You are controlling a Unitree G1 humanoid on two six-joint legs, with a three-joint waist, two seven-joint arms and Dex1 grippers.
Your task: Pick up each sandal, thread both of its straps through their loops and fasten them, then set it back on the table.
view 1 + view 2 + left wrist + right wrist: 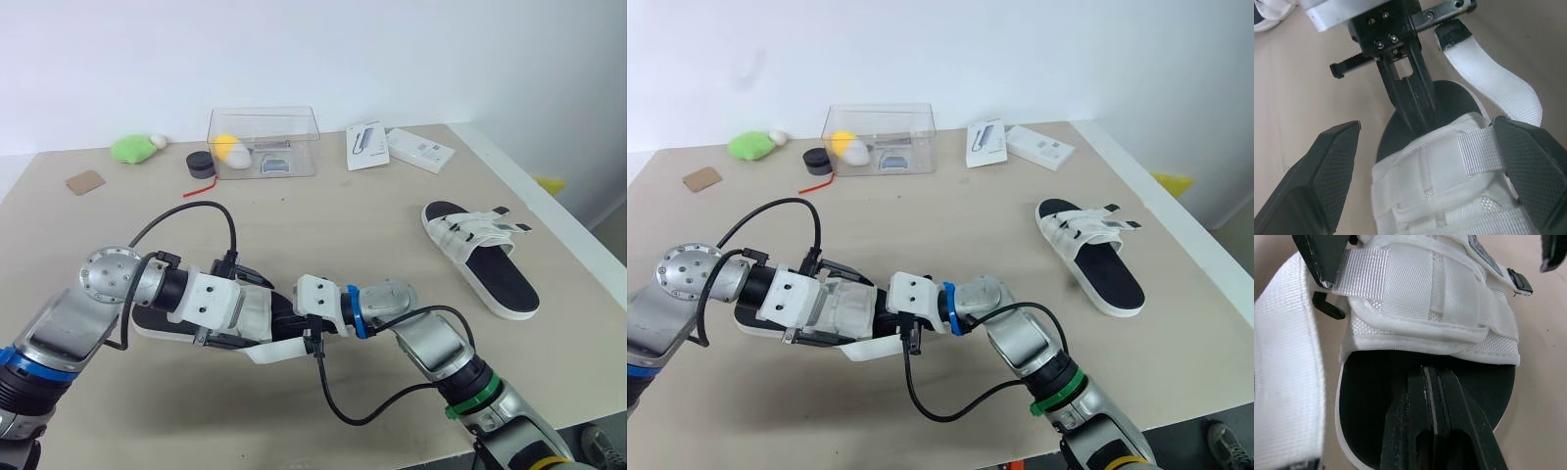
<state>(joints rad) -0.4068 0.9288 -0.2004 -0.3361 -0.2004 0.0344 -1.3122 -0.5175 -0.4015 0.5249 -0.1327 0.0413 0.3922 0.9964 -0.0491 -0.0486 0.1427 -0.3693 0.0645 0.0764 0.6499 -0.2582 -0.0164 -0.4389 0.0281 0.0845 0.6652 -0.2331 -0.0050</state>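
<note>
From the head, we see two sandals on the table (pixel 323 225). The far sandal (pixel 482 257) lies alone at the right, well apart from both arms. The near sandal (pixel 266 352) lies around the middle of the table, under both grippers. The left gripper (pixel 257 313) comes in from the left and the right gripper (pixel 284 315) meets it from the right. A clear box (pixel 263 142) stands at the back.

In the left wrist view, the left fingers (pixel 1327 171) stand wide apart, straddling the white upper (pixel 1440 196). One finger touches the upper's side and the other is clear of it, so nothing is clamped. A loose strap (pixel 1493 81) curls away beside the black footbed (pixel 1449 95).

In the right wrist view, the right fingers (pixel 1435 431) are pressed together with nothing between them. They rest over the footbed and point toward the upper's opening. The loose strap hangs just beside them.

We judge the near sandal light, with a springy sole that slides easily on the table. The straps are soft webbing that will flop and twist. We would pinch the strap near its dark tip and steady the sole's edge or the upper with the other gripper.
</note>
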